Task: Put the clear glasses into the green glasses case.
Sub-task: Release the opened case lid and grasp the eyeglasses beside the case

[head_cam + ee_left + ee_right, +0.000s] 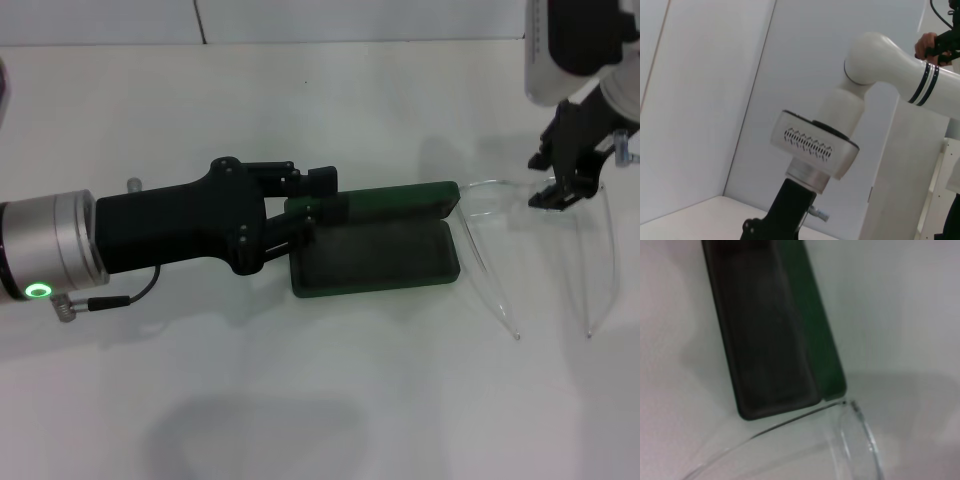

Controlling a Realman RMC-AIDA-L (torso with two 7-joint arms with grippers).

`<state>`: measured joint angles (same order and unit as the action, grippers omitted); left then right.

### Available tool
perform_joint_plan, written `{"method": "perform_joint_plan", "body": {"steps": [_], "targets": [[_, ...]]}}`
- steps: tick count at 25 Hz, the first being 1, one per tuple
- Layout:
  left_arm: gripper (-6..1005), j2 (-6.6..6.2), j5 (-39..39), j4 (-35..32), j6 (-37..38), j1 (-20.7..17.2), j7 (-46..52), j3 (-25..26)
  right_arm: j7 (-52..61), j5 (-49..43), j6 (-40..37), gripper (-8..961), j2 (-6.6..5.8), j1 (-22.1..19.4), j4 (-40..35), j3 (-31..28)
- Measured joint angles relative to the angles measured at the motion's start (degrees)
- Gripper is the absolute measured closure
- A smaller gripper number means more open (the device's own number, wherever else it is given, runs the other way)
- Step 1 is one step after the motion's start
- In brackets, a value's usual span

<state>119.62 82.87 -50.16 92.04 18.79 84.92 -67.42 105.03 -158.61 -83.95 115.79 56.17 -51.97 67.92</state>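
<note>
**Glasses lie just right of the open case, under the right gripper**

High above the green glasses case (375, 255), lying open with its long axis left to right, the left gripper (300, 215) hovers part open over the lid's left end. The clear glasses (540, 250) lie just beside its right end, arms unfolded toward the robot. The right gripper (572, 190) is nearer them, fingers narrowly parted over the front, apparently not yet holding.
</note>
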Motion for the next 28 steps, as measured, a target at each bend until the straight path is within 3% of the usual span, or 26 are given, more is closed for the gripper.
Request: {"method": "perform_joint_plan", "body": {"steps": [23, 28], "targets": [[665, 0.03, -0.8, 0.8, 0.0, -0.1, -0.1, 0.1, -0.5, 3.3, 8.4, 504, 0.05, 0.8, 8.3, 2.6], [672, 0.00, -0.8, 0.8, 0.1, -0.3, -0.3, 0.1, 0.7, 3.0, 8.3, 655, 0.04, 0.8, 8.3, 2.6]]}}
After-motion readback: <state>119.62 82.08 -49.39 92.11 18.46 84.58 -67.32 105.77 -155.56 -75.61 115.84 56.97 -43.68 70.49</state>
